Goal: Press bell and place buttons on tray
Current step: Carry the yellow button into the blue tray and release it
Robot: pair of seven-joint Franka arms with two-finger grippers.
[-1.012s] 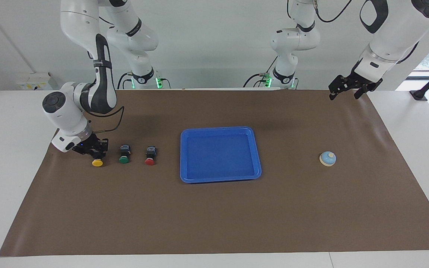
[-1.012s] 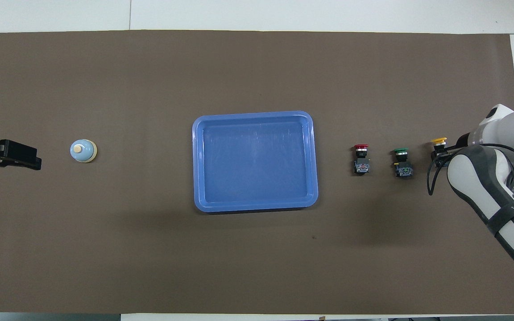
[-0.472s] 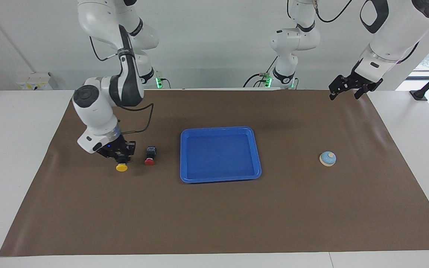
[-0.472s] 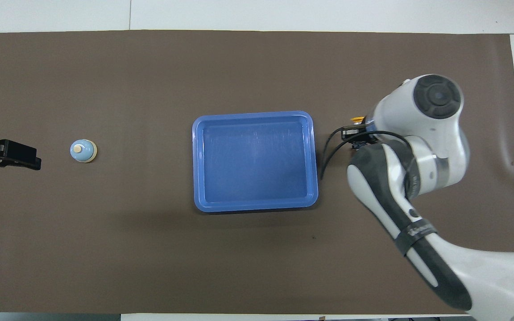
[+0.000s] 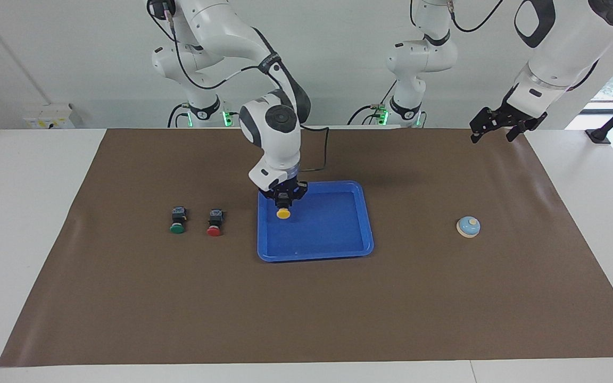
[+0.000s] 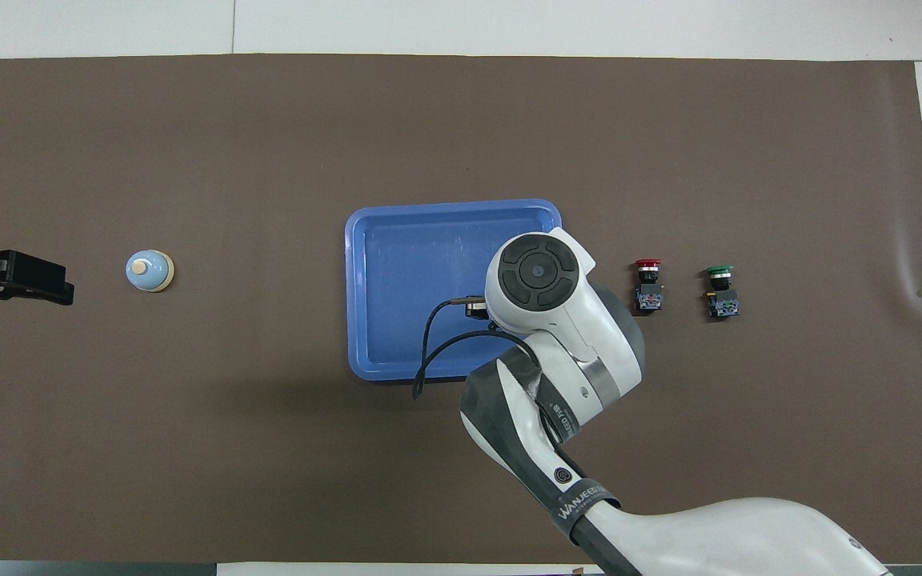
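Note:
My right gripper [image 5: 283, 201] is shut on the black body of the yellow button [image 5: 283, 213], cap pointing away from the robots. It holds it low over the blue tray [image 5: 338, 250], above the tray's part toward the right arm's end. In the overhead view the arm's wrist hides the gripper and this button above the tray [image 6: 397, 264]. The green button [image 5: 177, 220] and red button [image 5: 214, 222] lie side by side on the mat beside the tray. The bell [image 5: 468, 226] stands toward the left arm's end. My left gripper [image 5: 493, 135] waits open, raised over the middle of the mat's end on its own side.
A brown mat [image 5: 306, 308] covers the table, with white table edge around it. The red button [image 6: 648, 285] and green button [image 6: 722, 292] lie close to the right arm's forearm. The bell [image 6: 149, 270] sits near the left gripper [image 6: 45, 280].
The right arm has lifted the yellow button from beside the green one and carried it past the green and red buttons to over the tray. The left arm has not moved.

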